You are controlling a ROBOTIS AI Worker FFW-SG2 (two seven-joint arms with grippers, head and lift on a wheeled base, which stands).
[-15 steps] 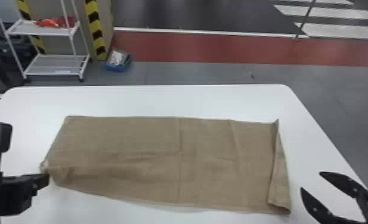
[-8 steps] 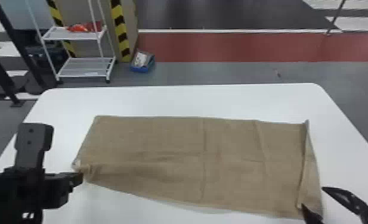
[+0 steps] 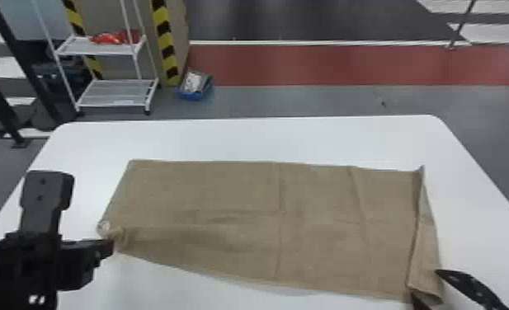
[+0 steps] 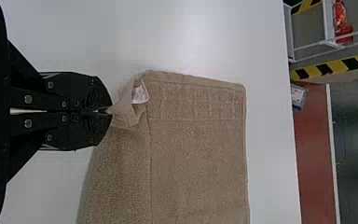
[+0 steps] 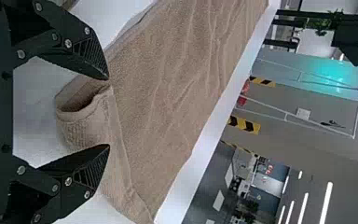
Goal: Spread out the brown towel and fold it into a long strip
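Towel (image 3: 232, 222) spans the middle of the head view, pinched at lower left by our left gripper (image 4: 109, 111), and if our right gripper (image 5: 108, 112), gaping at lower right, closes too shallowly, we could skew the fold

- Towel (image 3: 208, 189), across the middle of the head view: brown cloth, matt all over. Up close in the left wrist view its pile looks rough and nubbly, with a flatter woven band near the end.
- Tag (image 4: 140, 94) on the towel: pale, thin and smooth.
- Table (image 3: 245, 142), under the towel: smooth and white, with a soft sheen.
- Left gripper (image 3: 112, 247), lower left of the head view: matt black, with shiny metal screws (image 4: 28, 99).
- Right gripper (image 3: 426, 283), lower right: smooth black fingers – ridged on the pads (image 5: 92, 50).
- Shelf (image 3: 96, 48), upper left: smooth white bars, like painted metal.
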